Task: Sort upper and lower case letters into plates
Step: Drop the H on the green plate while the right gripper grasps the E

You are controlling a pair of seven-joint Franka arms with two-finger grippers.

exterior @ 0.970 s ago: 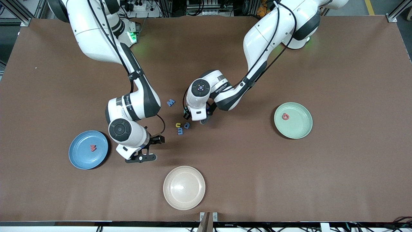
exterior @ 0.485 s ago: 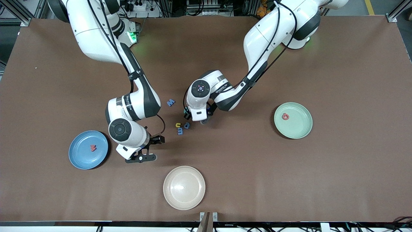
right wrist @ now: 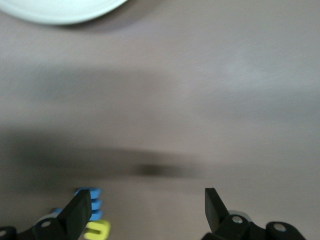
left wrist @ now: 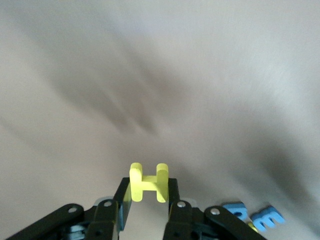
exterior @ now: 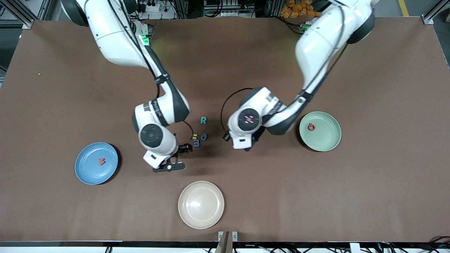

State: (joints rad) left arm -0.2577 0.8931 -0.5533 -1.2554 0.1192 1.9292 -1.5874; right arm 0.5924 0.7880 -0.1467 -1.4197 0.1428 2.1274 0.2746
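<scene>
Seven foam letters and three plates

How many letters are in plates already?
2. One red letter in the sky blue plate, toward the right arm's end; a second red letter in the mint green plate, toward the left arm's. None look hidden.

left gripper lifted yellow h toward mint plate, right gripper shifted toward letter cluster

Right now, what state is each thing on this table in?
left tool: shut on yellow H, lifted
right tool: open, empty, over the loose letters
blue plate: holds one red letter
green plate: holds one red letter
beige plate: empty
teal R: flat on table
</scene>
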